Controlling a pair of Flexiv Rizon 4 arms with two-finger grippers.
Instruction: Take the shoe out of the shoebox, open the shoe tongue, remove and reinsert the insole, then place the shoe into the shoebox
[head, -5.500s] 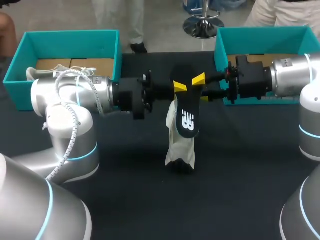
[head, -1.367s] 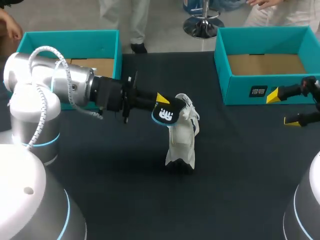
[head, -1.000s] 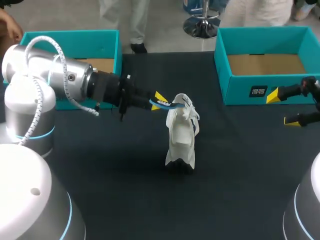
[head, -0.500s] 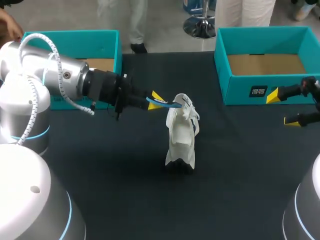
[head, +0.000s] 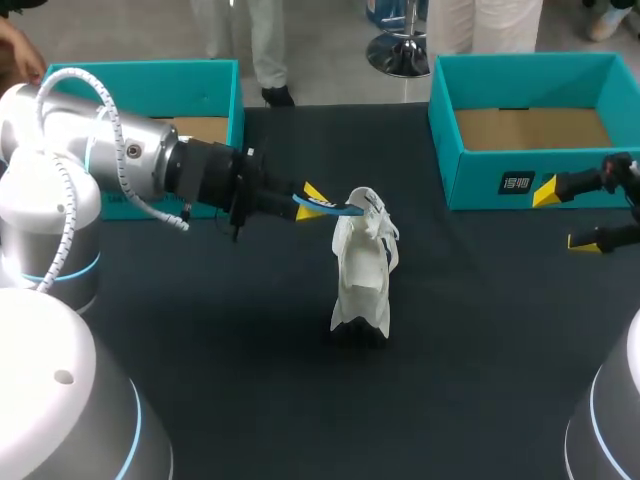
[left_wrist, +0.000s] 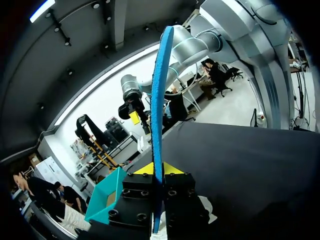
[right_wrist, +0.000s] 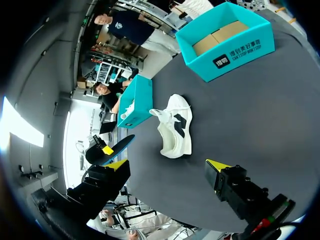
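A white shoe stands on its sole in the middle of the dark table, its opening upward; it also shows in the right wrist view as the shoe. My left gripper is shut on a blue-edged black insole, held edge-on, with its far end at the shoe's top opening. From the left wrist, the insole rises straight out between the fingers of the left gripper. My right gripper hangs open and empty at the table's right side, in front of the right box; its own view shows the gripper wide apart.
A teal shoebox stands at the back right and another teal box at the back left, behind my left arm. In the right wrist view something white lies in the left box.
My left gripper has drawn slightly back to the left with the insole, which turned edge-on just before. The shoe has not moved; the right arm has let go and drawn away to the right.
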